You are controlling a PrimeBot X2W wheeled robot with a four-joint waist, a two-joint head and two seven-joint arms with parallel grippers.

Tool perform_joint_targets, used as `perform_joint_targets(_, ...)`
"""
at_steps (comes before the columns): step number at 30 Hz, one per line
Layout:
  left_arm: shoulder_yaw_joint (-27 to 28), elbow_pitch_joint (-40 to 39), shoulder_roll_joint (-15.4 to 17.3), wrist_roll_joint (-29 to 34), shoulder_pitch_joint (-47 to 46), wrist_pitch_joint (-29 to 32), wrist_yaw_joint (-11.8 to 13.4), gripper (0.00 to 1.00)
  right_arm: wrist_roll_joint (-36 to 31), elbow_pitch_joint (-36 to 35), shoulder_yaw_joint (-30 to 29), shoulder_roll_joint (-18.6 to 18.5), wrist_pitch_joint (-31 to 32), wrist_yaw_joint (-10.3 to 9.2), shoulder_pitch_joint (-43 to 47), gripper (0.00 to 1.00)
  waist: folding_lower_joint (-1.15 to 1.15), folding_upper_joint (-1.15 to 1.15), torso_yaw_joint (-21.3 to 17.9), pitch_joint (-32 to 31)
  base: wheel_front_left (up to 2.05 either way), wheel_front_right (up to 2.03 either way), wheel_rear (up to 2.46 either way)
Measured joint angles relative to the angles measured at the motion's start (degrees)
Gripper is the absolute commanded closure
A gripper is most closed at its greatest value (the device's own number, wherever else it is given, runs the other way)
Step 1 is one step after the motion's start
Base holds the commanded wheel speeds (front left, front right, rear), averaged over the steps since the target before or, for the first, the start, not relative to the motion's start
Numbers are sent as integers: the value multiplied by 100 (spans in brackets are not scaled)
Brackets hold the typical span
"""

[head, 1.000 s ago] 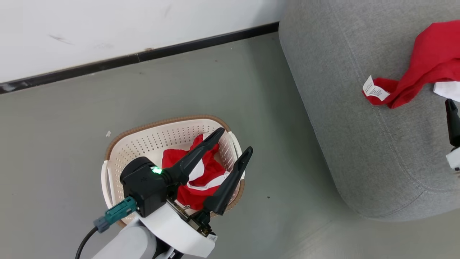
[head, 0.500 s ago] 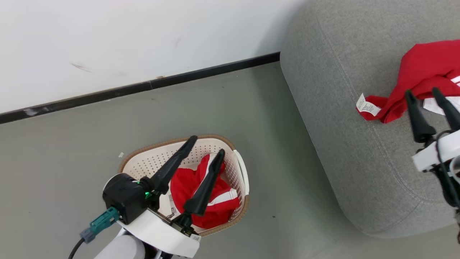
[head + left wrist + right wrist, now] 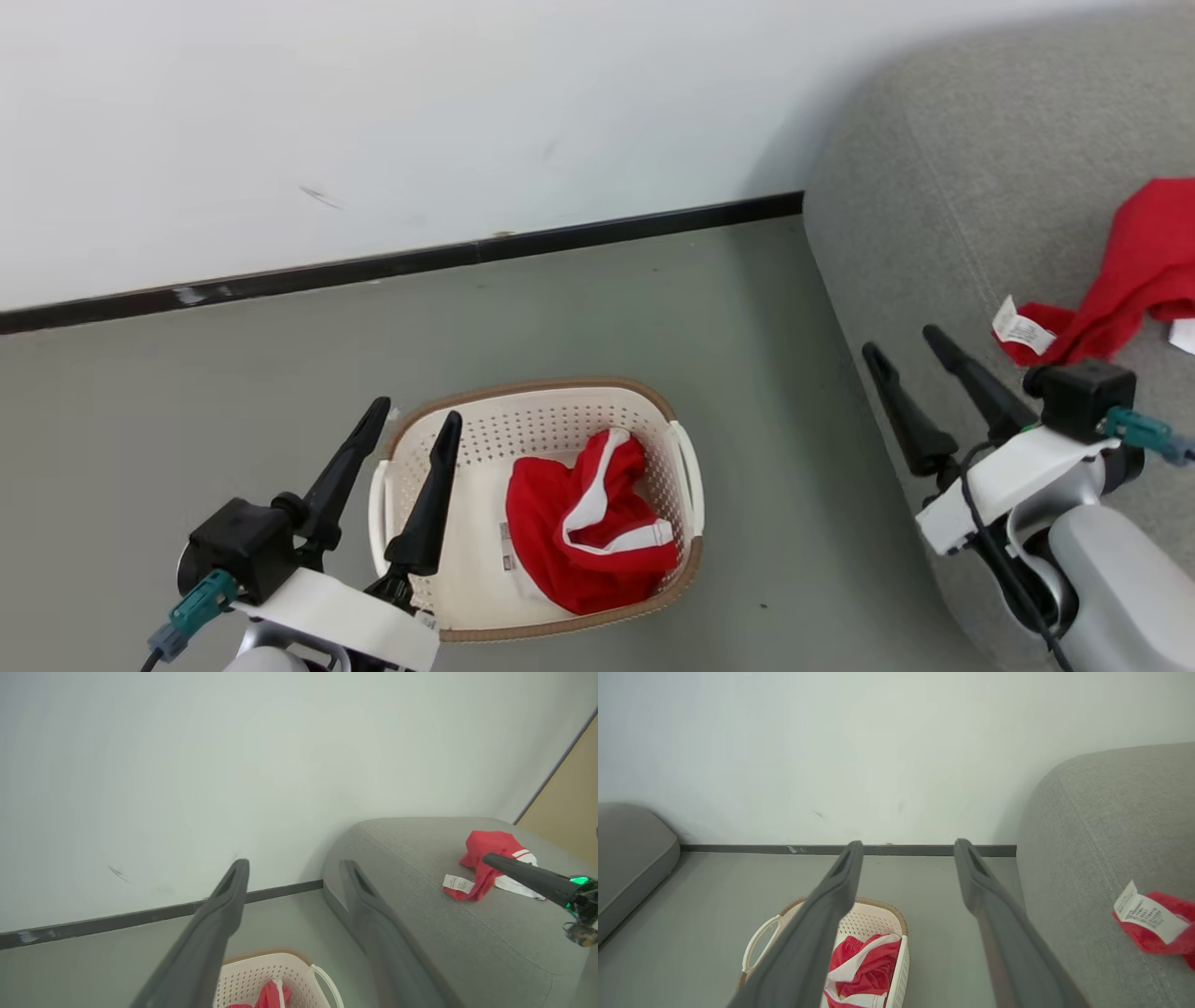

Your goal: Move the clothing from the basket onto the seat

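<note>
The left gripper point(image 3: 414, 413) sits at the lower left of the head view, its two long dark fingers spread well apart with nothing between them, pointing up and a little rightward. Behind them a black wrist block point(image 3: 245, 549) carrying a teal connector point(image 3: 198, 605) rides on a white housing point(image 3: 331, 618). The right gripper point(image 3: 901, 342) stands at the lower right, fingers likewise parted and empty, leaning up and to the left. Its own white housing point(image 3: 1006, 478) runs back into a pale grey forearm point(image 3: 1120, 583) that leaves the frame at the bottom corner
</note>
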Motion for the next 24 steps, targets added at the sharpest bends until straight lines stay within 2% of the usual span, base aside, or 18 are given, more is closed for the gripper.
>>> perform_joint_targets(11, 313, 379, -60, -24, 274, -42, 44, 0, -346, 19, 116, 68, 0, 0, 314, 0, 0, 0, 552, -273, 0, 0, 0)
perform_joint_targets(19, 541, 756, -111, -23, 383, -49, 34, 0, -426, 147, -269, 203, 0, 0, 619, 0, 0, 0, 877, -530, 0, 0, 0)
perform_joint_targets(24, 654, 970, -132, 20, 389, -49, -67, 0, -667, 229, -612, 283, 0, 0, 912, 0, 0, 0, 1021, -721, 0, 0, 0)
